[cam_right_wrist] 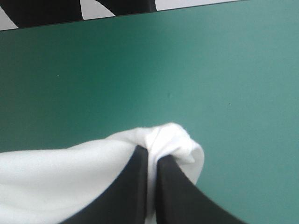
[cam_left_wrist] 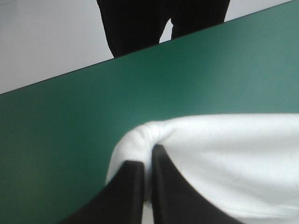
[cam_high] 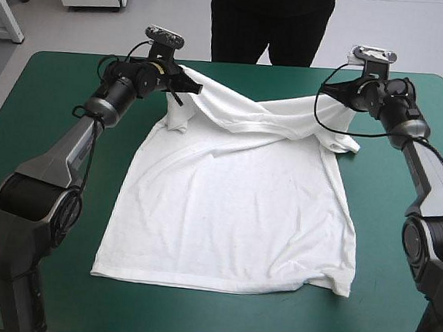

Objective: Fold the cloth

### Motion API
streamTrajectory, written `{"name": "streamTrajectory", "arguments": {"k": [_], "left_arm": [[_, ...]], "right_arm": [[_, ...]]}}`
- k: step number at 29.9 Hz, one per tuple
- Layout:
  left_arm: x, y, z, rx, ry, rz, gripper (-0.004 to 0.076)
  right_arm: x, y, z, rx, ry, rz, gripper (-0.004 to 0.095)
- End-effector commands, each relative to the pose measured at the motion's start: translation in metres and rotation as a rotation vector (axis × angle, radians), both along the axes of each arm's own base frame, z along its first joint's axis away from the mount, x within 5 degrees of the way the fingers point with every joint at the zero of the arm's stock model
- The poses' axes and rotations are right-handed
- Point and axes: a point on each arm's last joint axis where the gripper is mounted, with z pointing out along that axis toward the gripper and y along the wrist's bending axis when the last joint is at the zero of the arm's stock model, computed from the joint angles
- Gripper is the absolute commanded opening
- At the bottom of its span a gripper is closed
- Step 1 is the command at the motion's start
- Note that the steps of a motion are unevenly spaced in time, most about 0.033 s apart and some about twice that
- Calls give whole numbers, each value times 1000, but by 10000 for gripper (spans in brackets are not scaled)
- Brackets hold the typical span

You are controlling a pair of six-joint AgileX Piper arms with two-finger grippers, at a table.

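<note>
Bottom hem of the T-shirt lies flat at lower centre; left gripper upper left, right gripper upper right, both clamped tight on its lifted far corners.

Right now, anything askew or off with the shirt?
Nothing damaged. On the T-shirt, the far edge, pinched by the left gripper and right gripper, sags in uneven folds between them; the near hem lies flat.

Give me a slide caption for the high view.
Left gripper and right gripper hold the T-shirt by its far end, raised; near hem flat on the table.
</note>
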Motion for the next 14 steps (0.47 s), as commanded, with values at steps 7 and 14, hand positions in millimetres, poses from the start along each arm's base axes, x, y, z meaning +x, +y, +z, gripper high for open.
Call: {"name": "streamTrajectory", "arguments": {"k": [7, 14], "left_arm": [[15, -3, -1, -22, -115, 9, -9], [16, -4, 12, -98, -197, 26, 154]], "right_arm": [[16, -8, 6, 9, -91, 19, 19], [16, -3, 4, 30, -61, 70, 564]]}}
